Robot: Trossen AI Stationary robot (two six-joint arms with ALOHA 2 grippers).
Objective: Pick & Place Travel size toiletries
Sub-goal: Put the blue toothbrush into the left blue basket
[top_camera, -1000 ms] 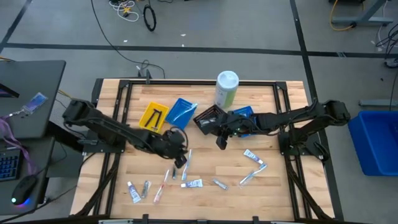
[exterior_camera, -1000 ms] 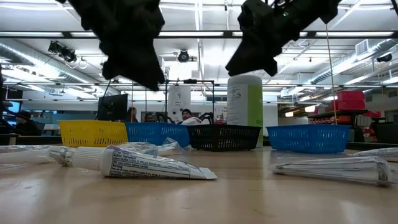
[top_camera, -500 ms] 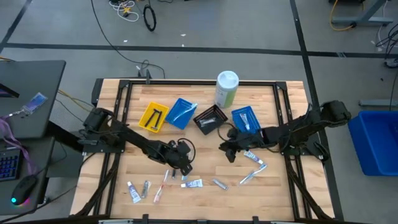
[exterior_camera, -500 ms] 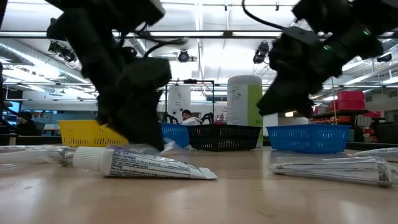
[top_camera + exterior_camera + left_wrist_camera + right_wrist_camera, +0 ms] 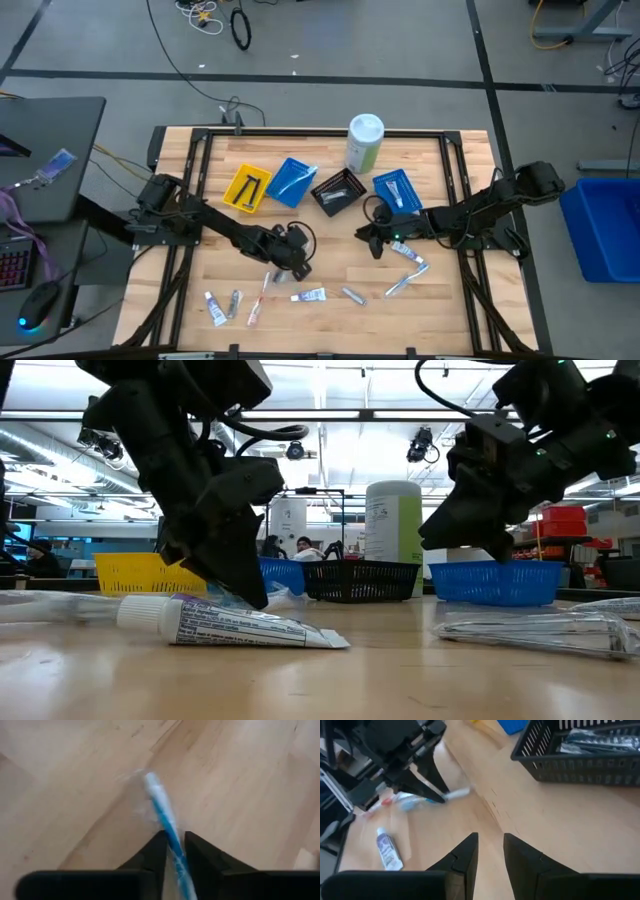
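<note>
Pale wooden tabletop [image 5: 330,270] from above, left gripper [image 5: 292,262] low at 6 o'clock of centre, left wrist view, fingers pinching a slim blue wrapped toothbrush [image 5: 162,812], right wrist view, right gripper [image 5: 490,851] unclenched, nothing held, over bare wood near a black mesh basket [image 5: 580,755].

The wooden table [image 5: 330,275] carries a tall canister [image 5: 364,143] at its far edge. Nearer than the canister sit four trays in a row: yellow [image 5: 247,189], blue [image 5: 292,182], black [image 5: 337,191], blue [image 5: 396,190]. Well nearer than the canister, small tubes [image 5: 309,295], toothbrushes [image 5: 257,298] and wrapped items lie scattered on the bare wood.
</note>
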